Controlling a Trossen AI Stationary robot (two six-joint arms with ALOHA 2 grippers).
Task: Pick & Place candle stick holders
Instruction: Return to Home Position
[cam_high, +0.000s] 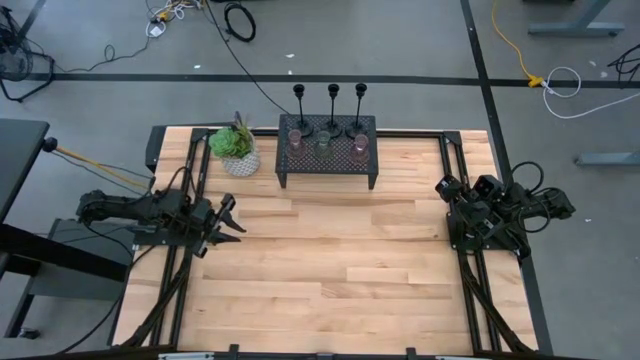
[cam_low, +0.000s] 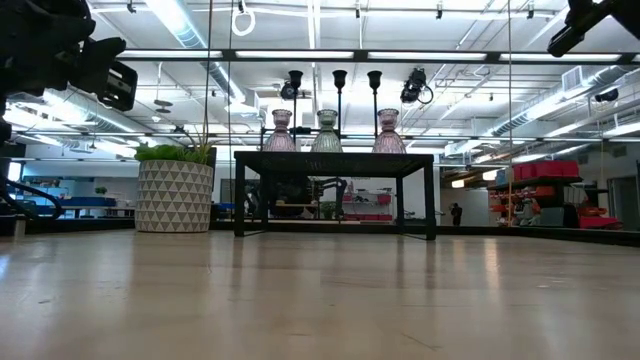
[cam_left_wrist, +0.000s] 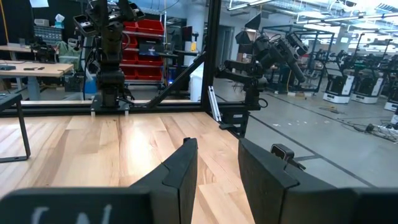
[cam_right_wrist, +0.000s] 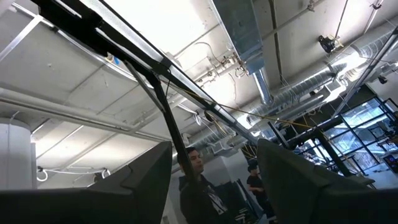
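With jaws empty, narrowly parted on the left gripper (cam_high: 232, 217) at the table's (cam_high: 330, 290) left edge and wide on the right gripper (cam_right_wrist: 214, 149) at its right edge, the main risk is a wide homing swing toppling the candle stick holders (cam_high: 324, 143) on the rack (cam_high: 330, 170) at the far edge.

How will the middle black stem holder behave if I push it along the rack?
Probably tippy: the middle black stem holder is tall and thin with its cup at the top, so a high push could topple it. The rack is open mesh, so its base may catch rather than slide. The glass cups stand close by and might get knocked.
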